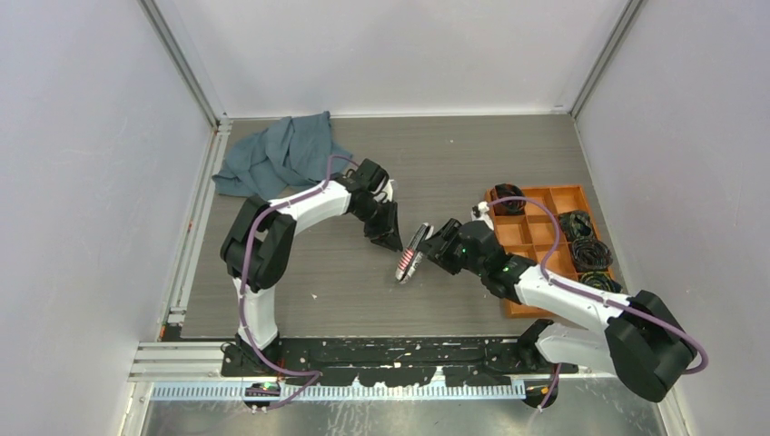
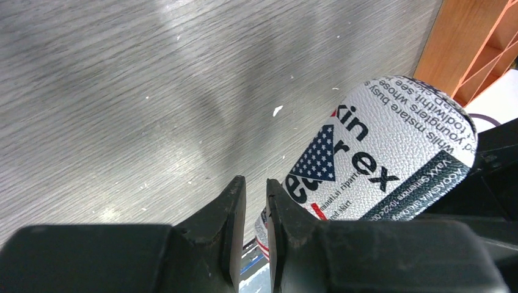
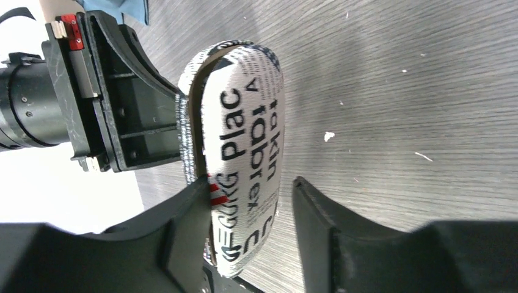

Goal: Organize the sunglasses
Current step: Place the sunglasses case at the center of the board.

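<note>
Right now your main worry is the patterned glasses case (image 3: 244,122) falling. It is held up off the grey table (image 3: 415,91) between your two grippers, near the middle of the overhead view, though nothing clearly clamps it. Your right gripper (image 3: 251,194) is spread around it: the finger (image 3: 183,220) at the lower left of the right wrist view touches the printed shell, while the other finger (image 3: 317,226) stands apart, with bare table showing between. Your left gripper (image 2: 256,188) sits just beside the case on its other side, its fingers pressed almost together with only a thin slit. A sliver of print shows low in that slit, but you cannot tell whether it pinches the case's rim or nothing at all. If it holds nothing, a nudge from either arm would likely knock the case down. The seam along the case's edge looks slightly parted in the right wrist view, so a fall could spring it wider. The sunglasses show in no view; they may be inside the case, though that cannot be confirmed, and if so they could slide out. The two grippers are very close, so a careless sideways move risks knocking them together. At the right of the overhead view the orange tray (image 1: 536,204) with black coiled bundles (image 1: 586,241) lies under your right arm, so a wide swing back could catch it.
</note>
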{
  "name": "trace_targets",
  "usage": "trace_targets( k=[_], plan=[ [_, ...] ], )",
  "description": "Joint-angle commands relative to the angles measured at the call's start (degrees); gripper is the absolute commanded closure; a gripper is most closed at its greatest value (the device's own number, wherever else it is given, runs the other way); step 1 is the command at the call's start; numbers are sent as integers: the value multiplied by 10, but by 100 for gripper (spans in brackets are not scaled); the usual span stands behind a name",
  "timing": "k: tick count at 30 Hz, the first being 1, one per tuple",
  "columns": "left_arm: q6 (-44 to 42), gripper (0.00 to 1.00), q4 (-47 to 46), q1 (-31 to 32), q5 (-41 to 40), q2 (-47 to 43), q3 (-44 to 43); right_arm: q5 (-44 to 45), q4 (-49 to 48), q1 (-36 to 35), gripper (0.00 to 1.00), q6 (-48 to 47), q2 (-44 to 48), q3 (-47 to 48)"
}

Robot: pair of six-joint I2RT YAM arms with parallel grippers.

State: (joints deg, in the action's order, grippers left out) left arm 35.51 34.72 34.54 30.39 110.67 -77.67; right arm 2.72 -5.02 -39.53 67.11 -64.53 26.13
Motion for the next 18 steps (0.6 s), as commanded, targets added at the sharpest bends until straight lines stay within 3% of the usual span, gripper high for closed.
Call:
trace_targets(
  k=[1,10,15,18],
  plan=[
    [-14,79,23,3,-18,-32,-19,-8,1,-3,39,-36,15,29],
    [-26,76,54,-1,-54,-63,-10,-80,-84,-2,35,-25,-81,30],
    [-30,71,72,-19,-76,-108,10,-149,-305,9,37,32,-150,-23],
    [-32,53,78,-23,-87,-144,33,-155,-324,11,37,45,-199,-18]
  ],
)
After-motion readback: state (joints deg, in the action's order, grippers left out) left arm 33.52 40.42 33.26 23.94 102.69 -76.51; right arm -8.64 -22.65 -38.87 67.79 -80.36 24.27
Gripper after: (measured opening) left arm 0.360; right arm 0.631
